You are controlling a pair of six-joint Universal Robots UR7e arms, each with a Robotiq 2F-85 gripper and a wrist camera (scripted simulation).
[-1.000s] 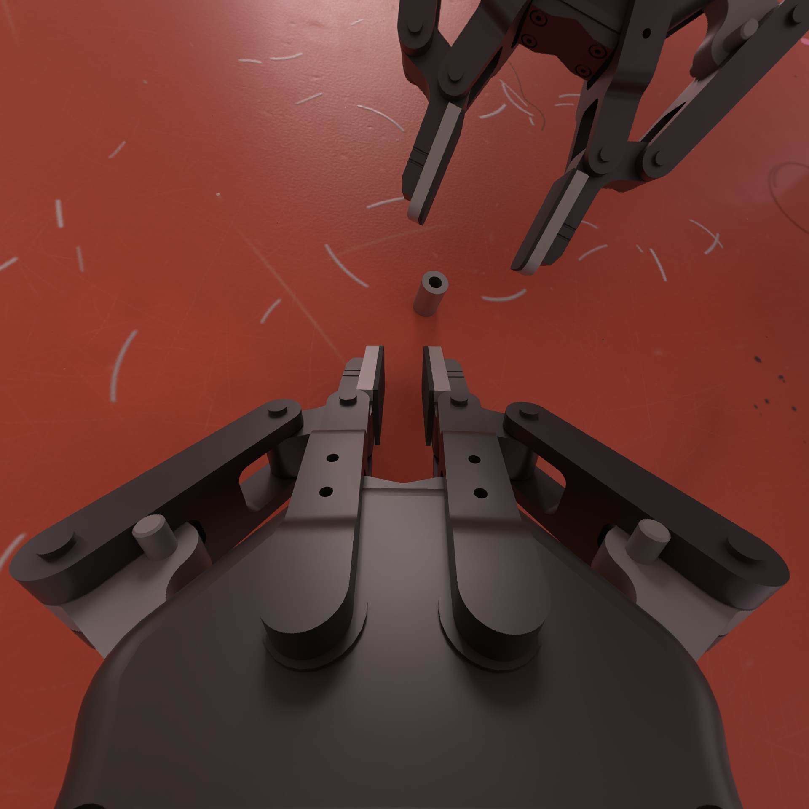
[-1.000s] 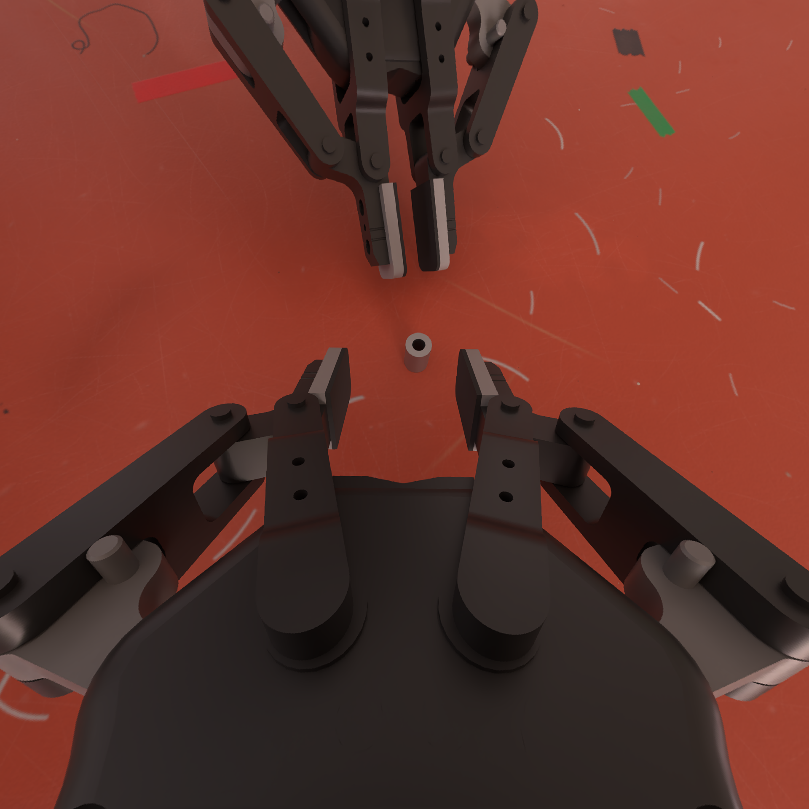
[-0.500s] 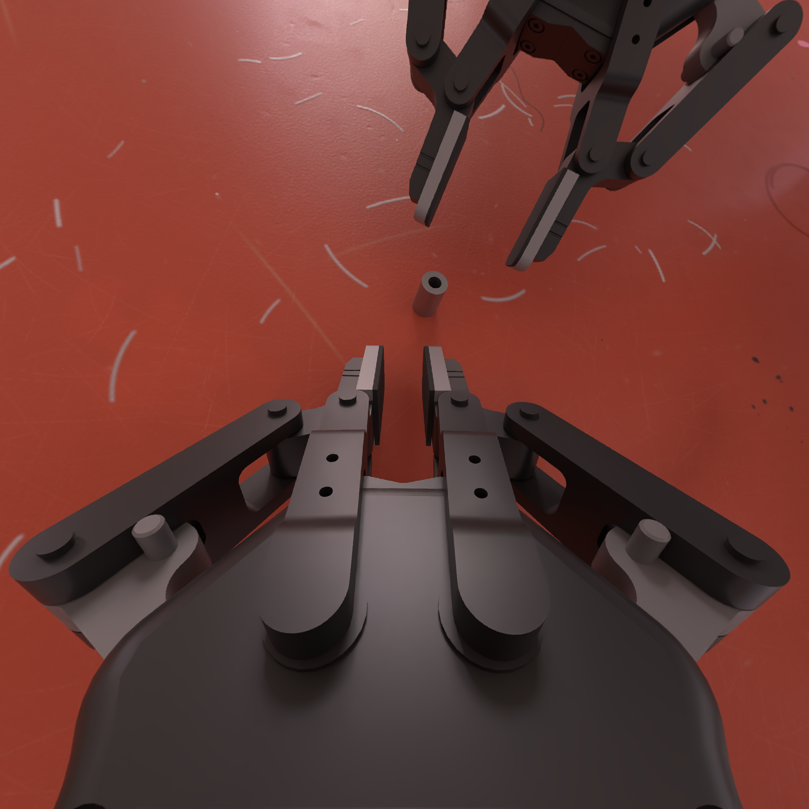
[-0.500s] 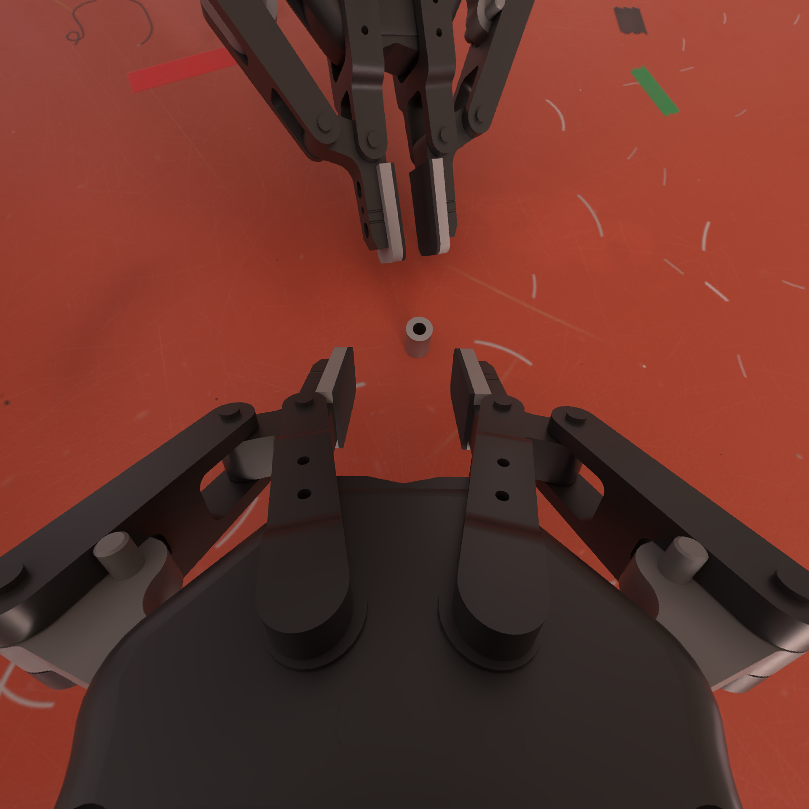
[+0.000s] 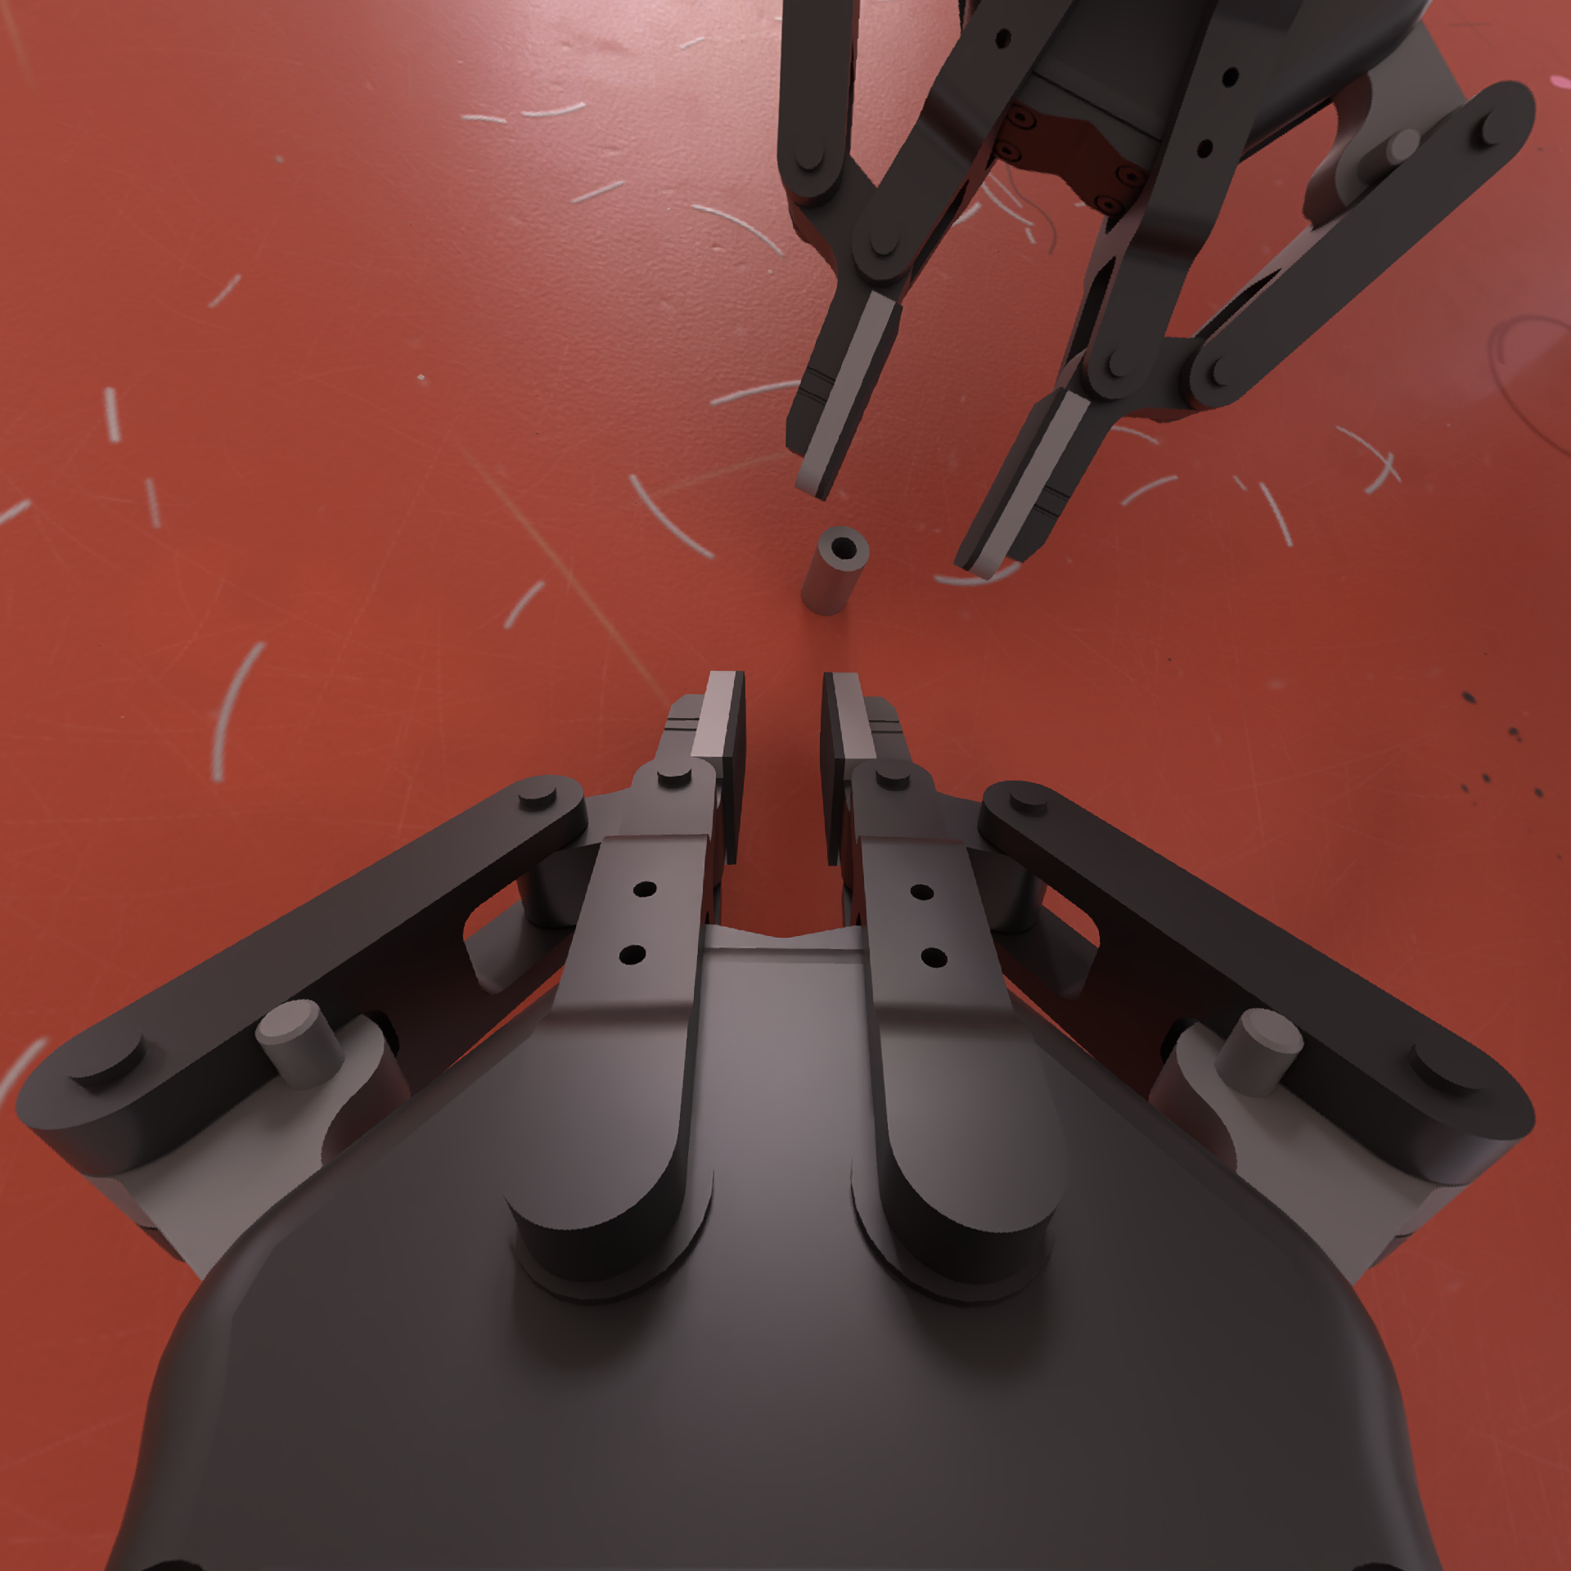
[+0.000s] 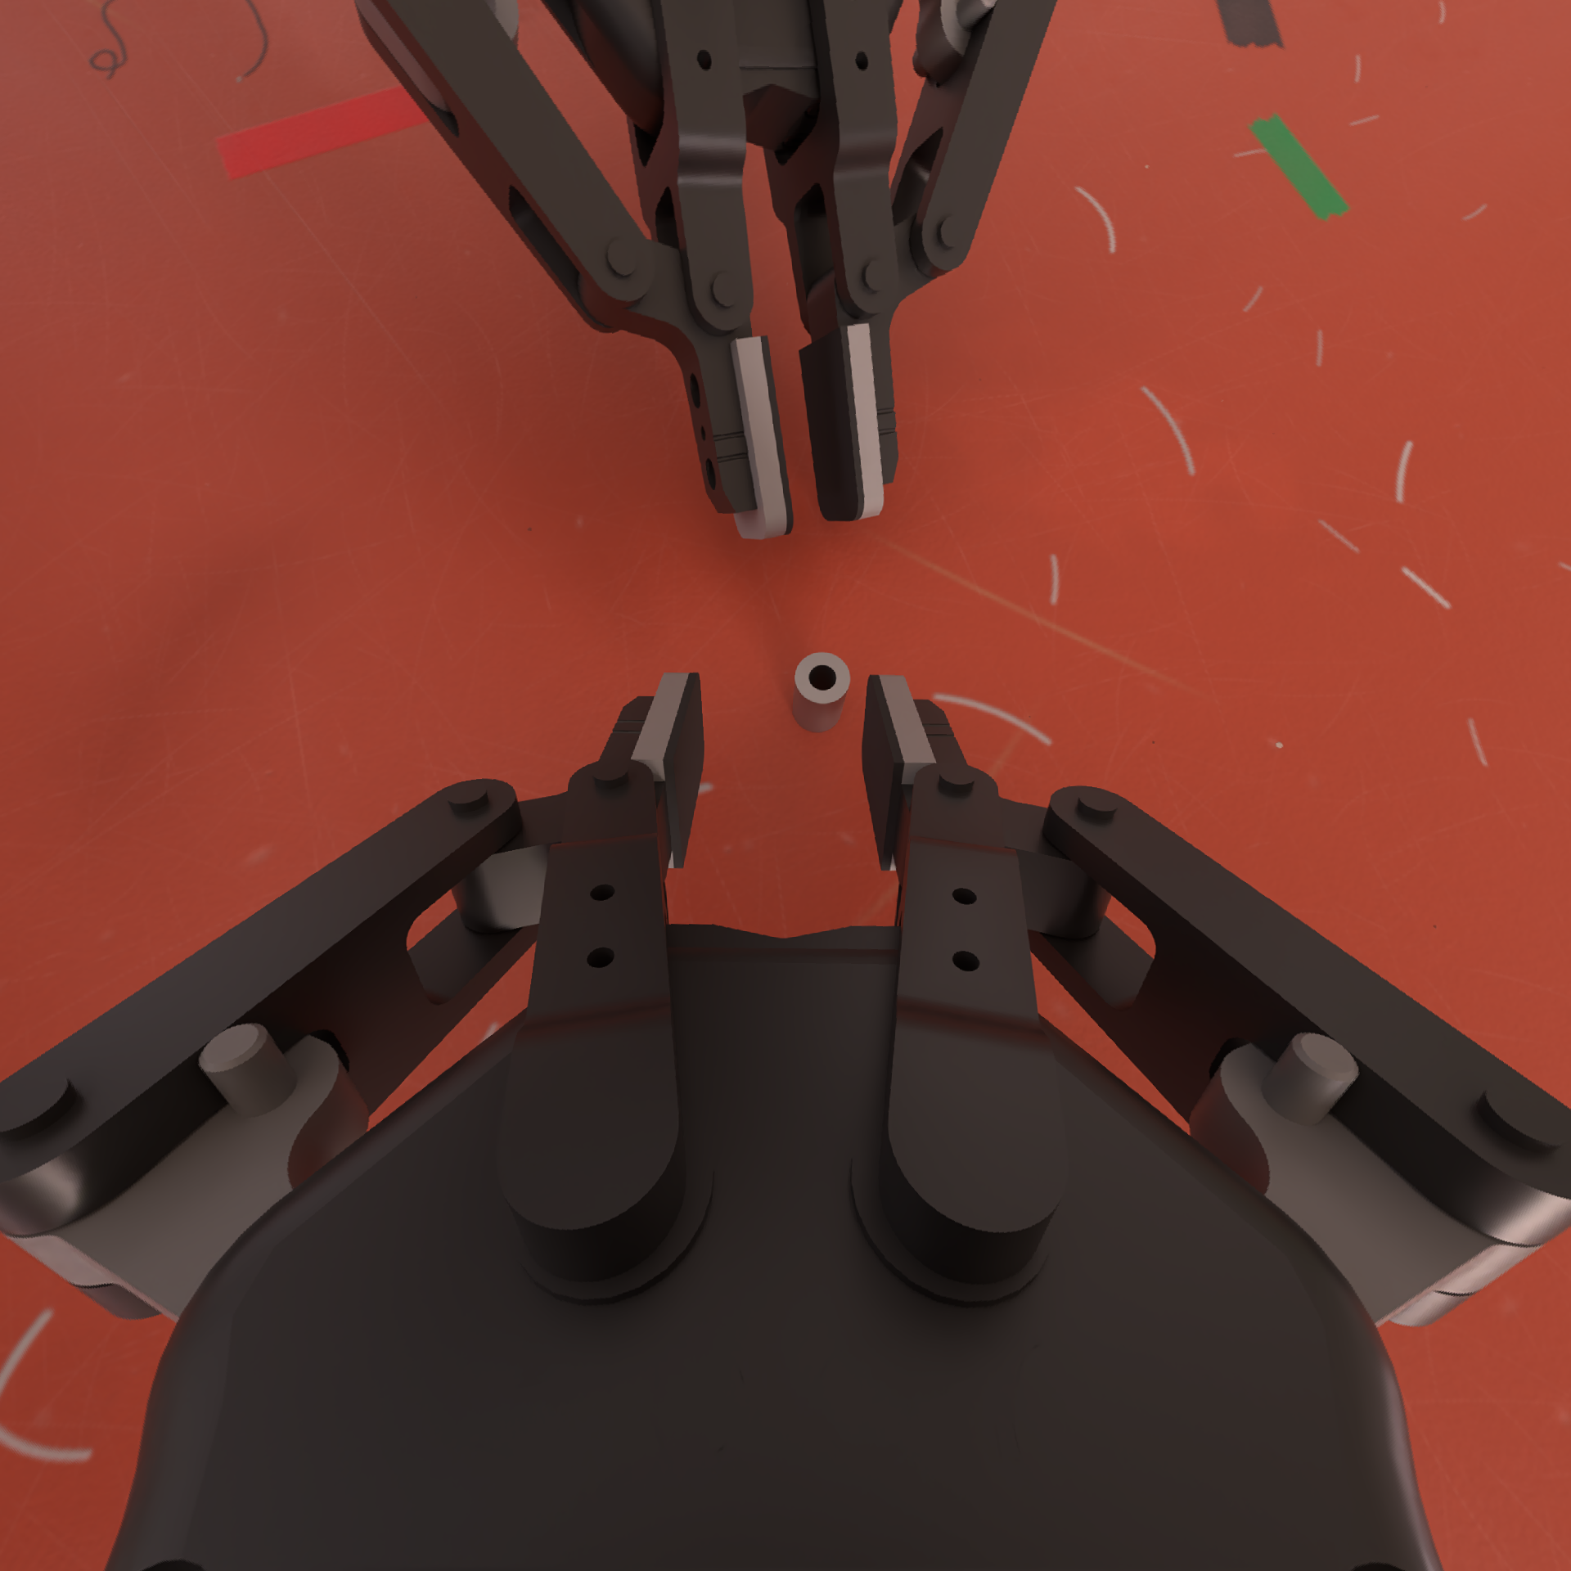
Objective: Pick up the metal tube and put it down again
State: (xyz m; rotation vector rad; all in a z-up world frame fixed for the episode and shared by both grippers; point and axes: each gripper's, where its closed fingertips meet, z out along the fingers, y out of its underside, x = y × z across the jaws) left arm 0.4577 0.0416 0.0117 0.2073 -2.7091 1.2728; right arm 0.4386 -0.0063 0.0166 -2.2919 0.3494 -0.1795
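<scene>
A small grey metal tube (image 5: 833, 574) stands upright on the red table, its open end up. It also shows in the right wrist view (image 6: 820, 693). My right gripper (image 6: 782, 680) is open, and the tube stands just beyond its fingertips, touching neither pad. In the left wrist view the right gripper (image 5: 901, 529) hangs over the tube from the far side. My left gripper (image 5: 784, 684) is empty, its jaws only a narrow gap apart, just short of the tube. It faces me in the right wrist view (image 6: 808, 510).
The red table top (image 5: 340, 510) is scratched and marked with pale curved scuffs. A red tape strip (image 6: 319, 132), a green tape strip (image 6: 1296, 166) and a dark patch (image 6: 1250, 21) lie flat at the far side. Black specks (image 5: 1488, 748) dot the right.
My right gripper has come down toward the tube and its jaws have narrowed. The left gripper and the tube have not moved.
</scene>
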